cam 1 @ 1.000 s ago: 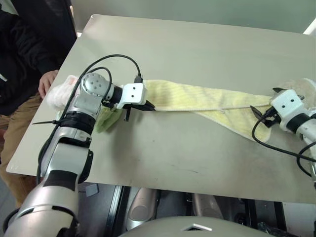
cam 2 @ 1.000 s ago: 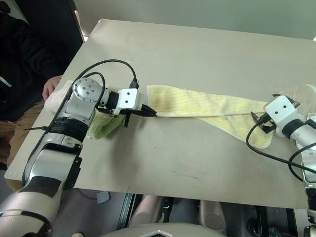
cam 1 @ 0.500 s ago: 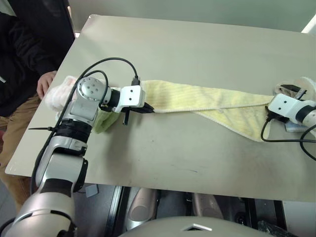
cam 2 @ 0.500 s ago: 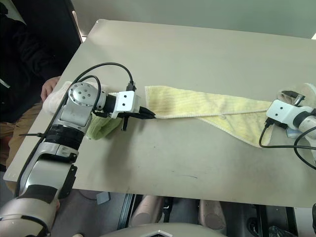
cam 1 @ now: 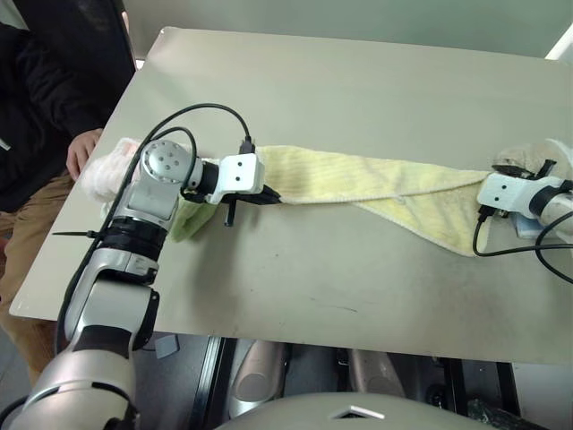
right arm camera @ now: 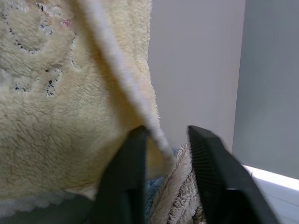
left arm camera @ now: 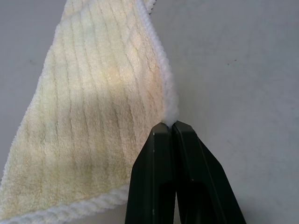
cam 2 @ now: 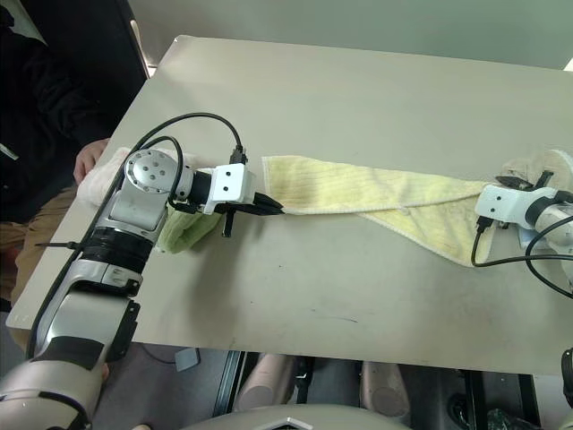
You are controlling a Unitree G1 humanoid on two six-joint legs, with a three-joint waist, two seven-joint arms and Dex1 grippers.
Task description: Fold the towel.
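The left gripper [left arm camera: 174, 125] has its two black fingers pressed flat together on the cream hem at one corner of the towel [cam 1: 376, 184], and it sits where it sat a second ago, the pinch unchanged. At the other end, the right gripper [right arm camera: 164, 140] has its fingers [right arm camera: 126, 172] partly closed around the towel's far hem, with a visible gap left between them and the white edge cord running down through that gap; a second ago those fingers stood wide apart and the hand was already at about the same spot, so it is now closing. I would judge the second corner grasp as under way but not yet firm, which matters because both corners must be held before the long side can be lifted over for a fold. The pale yellow towel lies stretched in a narrow, twisted band across the table [cam 1: 340, 90] between the two hands, one flap hanging toward the front. Another fluffy cloth [cam 2: 537, 166] bunched right beside the right hand makes it hard to say whether the fingers enclose only the towel's hem. A green cloth [cam 2: 188, 231] is mostly hidden beneath the left forearm, and a person's hand [cam 1: 82, 148] rests at the table's left edge.
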